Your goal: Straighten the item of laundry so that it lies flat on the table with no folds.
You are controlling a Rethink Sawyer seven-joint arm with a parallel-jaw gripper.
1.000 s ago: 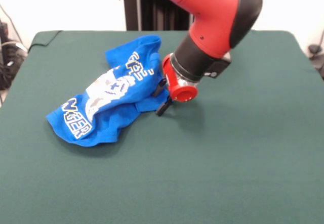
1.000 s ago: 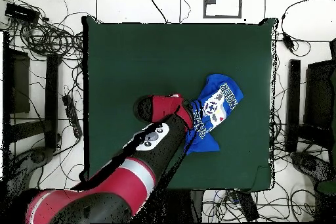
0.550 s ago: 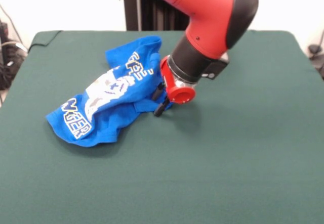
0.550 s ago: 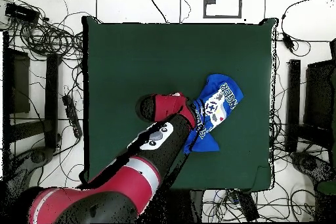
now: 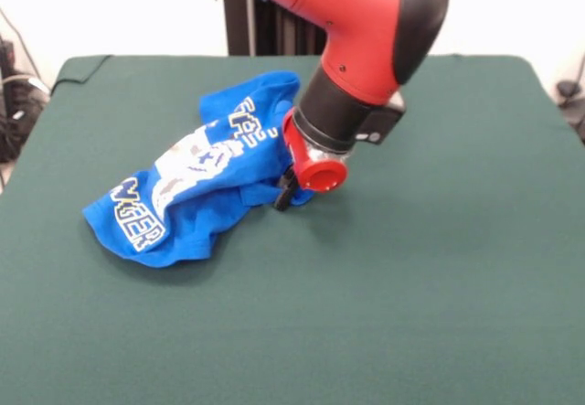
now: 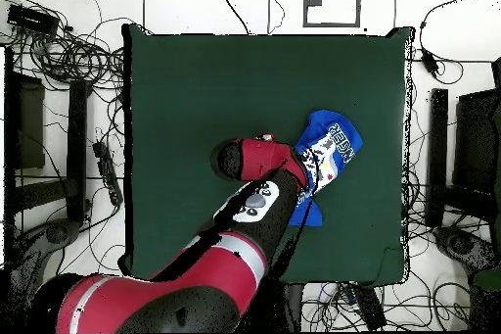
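We see the blue T-shirt (image 5: 196, 181) lying crumpled and folded on the green table (image 5: 430, 277), towards nine o'clock of the table's middle in the front view, its white lettering and controller print twisted across the bunched cloth. The gripper (image 5: 285, 190) presses into the shirt's three o'clock edge, with the red and black arm (image 5: 356, 48) leaning in from twelve o'clock. Its dark fingers are partly buried in the fabric, so we cannot tell how wide they stand or whether they have hold of the cloth.
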